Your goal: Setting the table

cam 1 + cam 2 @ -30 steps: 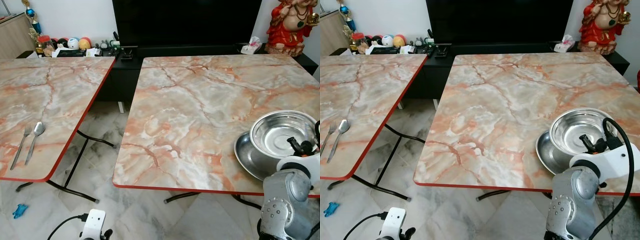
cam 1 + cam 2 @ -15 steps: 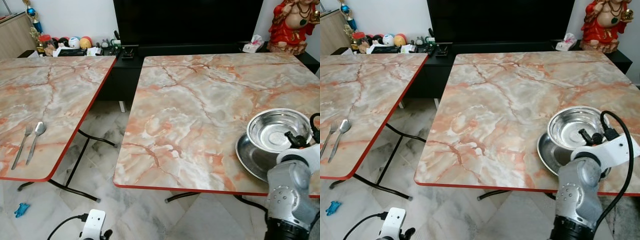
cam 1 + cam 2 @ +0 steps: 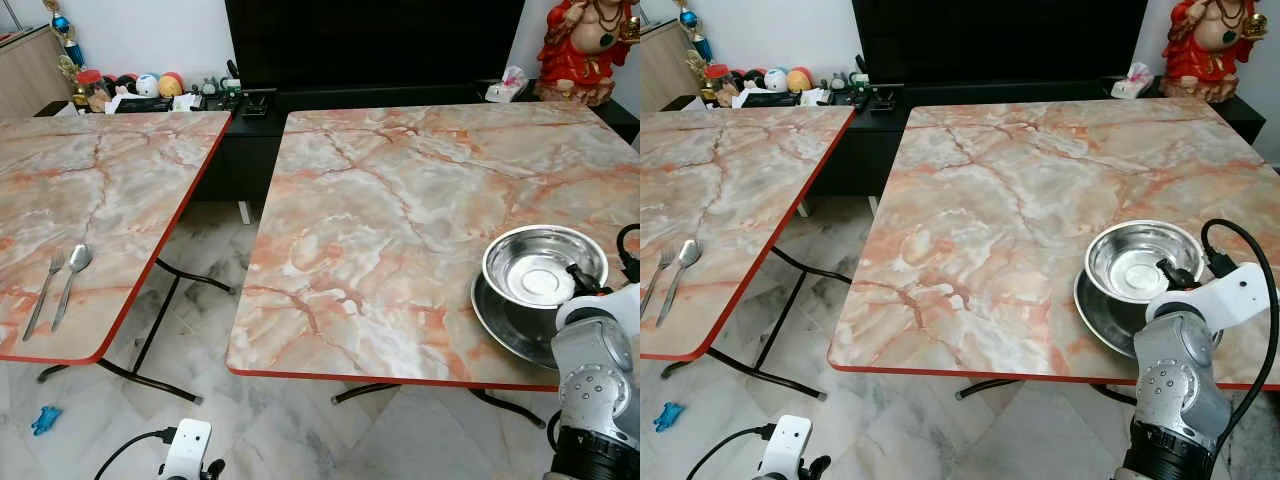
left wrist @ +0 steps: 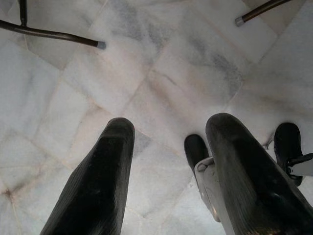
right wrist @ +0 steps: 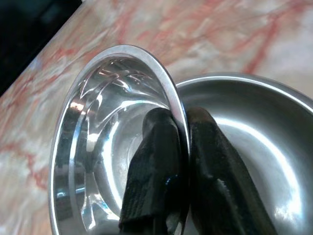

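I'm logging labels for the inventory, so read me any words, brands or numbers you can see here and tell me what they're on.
None can be read.
The items on the TV stand are too small and blurred to show print.
The steel bowl held by the right pincer, the steel plate, fork and spoon show no markings.

Right arm (image 3: 1175, 385): silver rounded casing, small screws, white wrist block, looping black cable; tool (image 5: 183, 166) fingers black, seemingly ribbed.

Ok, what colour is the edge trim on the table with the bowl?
Red, running along the table edge under the marble-pattern top; clearest in the left eye view.
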Controlling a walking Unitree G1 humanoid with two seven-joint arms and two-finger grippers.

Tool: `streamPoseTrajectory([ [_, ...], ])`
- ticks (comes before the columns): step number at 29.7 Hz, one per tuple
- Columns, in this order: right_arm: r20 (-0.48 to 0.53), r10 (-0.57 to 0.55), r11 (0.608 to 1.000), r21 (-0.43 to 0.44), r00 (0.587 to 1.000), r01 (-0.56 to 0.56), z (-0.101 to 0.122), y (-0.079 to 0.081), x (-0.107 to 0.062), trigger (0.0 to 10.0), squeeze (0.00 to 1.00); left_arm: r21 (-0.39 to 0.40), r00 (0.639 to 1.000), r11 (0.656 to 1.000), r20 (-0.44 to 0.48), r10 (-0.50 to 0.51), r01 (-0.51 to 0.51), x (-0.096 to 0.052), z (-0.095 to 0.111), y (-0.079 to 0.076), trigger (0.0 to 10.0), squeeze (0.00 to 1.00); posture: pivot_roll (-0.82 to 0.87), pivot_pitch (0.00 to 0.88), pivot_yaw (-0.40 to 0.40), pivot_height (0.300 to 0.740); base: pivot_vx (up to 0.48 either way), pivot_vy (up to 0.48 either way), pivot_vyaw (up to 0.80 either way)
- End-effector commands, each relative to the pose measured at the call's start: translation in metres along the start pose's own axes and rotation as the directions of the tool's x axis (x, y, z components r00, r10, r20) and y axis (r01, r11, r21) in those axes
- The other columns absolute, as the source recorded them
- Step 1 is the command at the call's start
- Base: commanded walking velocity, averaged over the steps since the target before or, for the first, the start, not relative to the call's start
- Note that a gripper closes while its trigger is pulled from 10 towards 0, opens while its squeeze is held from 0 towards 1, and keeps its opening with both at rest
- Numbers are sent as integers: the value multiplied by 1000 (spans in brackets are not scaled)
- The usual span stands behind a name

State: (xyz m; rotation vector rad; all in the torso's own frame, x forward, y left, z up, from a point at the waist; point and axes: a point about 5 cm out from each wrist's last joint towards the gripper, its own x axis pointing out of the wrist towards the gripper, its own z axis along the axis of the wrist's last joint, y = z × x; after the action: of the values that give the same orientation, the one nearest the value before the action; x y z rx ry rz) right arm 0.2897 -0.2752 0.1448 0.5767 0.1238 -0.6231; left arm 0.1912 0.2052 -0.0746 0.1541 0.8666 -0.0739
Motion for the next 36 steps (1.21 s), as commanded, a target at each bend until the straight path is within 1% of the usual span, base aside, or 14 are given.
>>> streamPoseTrajectory([
  [1,77,89,996,-40,993,-86,16,13,-5,10000,0,9,1000,1000,-23,-4,4,-1,-4,3,10000,0,-50,19,52,740,0,0,0],
  [3,130,149,988,-61,980,-142,23,17,-8,10000,0,8,1000,1000,-22,-5,5,-1,-4,2,10000,0,-50,16,48,740,0,0,0],
  [5,213,294,947,-193,932,-255,33,24,-16,10000,0,2,1000,1000,-21,-7,7,-1,-5,2,10000,0,-46,15,45,740,0,0,0],
  [7,144,416,887,-282,898,-366,26,26,-24,10000,0,-2,1000,1000,-26,-6,6,-2,-6,2,10000,0,-44,15,45,740,0,0,0],
  [9,81,436,864,-317,896,-391,20,23,-25,10000,0,-3,1000,1000,-29,-6,6,-2,-7,2,10000,0,-51,17,46,740,0,0,0],
  [10,-11,458,820,-382,889,-427,13,14,-27,10000,0,-3,999,1000,-36,-6,6,-2,-10,2,10000,0,-56,13,46,740,0,0,0],
  [11,-56,451,801,-414,891,-432,12,7,-26,10000,0,-1,999,1000,-40,-6,6,-3,-11,3,10000,0,-59,14,47,740,0,0,0],
  [13,-104,452,791,-413,886,-452,12,0,-25,10000,0,-1,999,1000,-45,-5,5,-3,-12,4,10000,0,-65,12,46,740,0,0,0],
  [15,-200,467,743,-440,861,-505,10,-11,-24,10000,0,0,999,1000,-50,-5,5,-4,-13,5,10000,0,-66,8,47,740,0,0,0],
  [19,-253,459,708,-475,852,-523,11,-23,-20,10000,0,-1,999,1000,-49,-7,6,-4,-13,5,10000,0,-65,3,47,740,0,0,0],
  [21,-268,519,647,-497,812,-578,18,-20,-23,10000,0,-3,999,1000,-45,-9,9,-3,-12,4,10000,0,-69,0,50,740,0,0,0],
  [23,-264,531,644,-492,805,-586,20,-18,-23,10000,0,-4,999,1000,-44,-9,9,-3,-12,3,10000,0,-69,0,50,740,0,0,0],
  [27,-136,545,702,-466,828,-538,40,-9,-14,10000,0,-6,999,1000,-39,-10,10,-3,-11,3,10000,0,-63,0,52,740,0,0,0],
  [36,-68,575,740,-383,816,-553,50,-4,-10,10000,0,-21,999,1000,-25,-23,23,-1,-5,2,10000,0,-54,0,51,740,0,0,0],
])
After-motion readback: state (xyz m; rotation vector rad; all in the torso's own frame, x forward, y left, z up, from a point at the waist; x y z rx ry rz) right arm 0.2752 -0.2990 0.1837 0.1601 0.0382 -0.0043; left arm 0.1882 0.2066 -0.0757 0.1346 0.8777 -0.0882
